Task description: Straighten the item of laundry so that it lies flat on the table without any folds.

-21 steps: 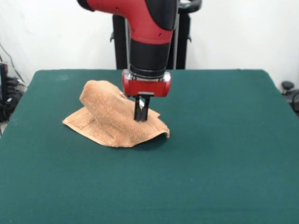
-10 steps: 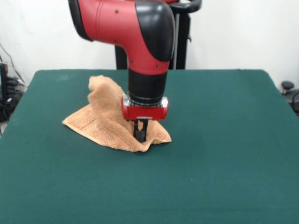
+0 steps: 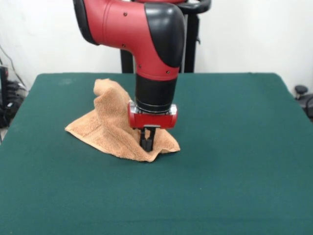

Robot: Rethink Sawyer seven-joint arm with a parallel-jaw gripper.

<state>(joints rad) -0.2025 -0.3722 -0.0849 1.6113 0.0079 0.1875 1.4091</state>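
Towel first, in the front view, the only one I have: the small orange-tan terry hand towel [image 3: 115, 127] lies left of the middle of the large dark green felt-covered table [image 3: 230, 161], bunched rather than flat, with a tall rumpled peak at its back and a low skirt spreading toward the left front corner. My jaws [image 3: 147, 143] stand pressed close together on the towel's front right part, and I judge they have a pinch of cloth between them, since the fabric rises to meet them. Against a second ago, my red and black arm has come forward and down, the pinched spot has travelled toward the front of the table, and the overhanging flap at the right that then stood clear of the felt now lies down as a small tongue; over the last half second almost nothing has moved. I take that to mean the drag has pulled one side out but the fold at the back remains, so the task is well short of done. As to edges, the towel's left corner sits well inside the table's left border, and its right tongue has broad bare felt beyond it. Open room is plentiful to the front and to the right, so a further pull that way should meet nothing.
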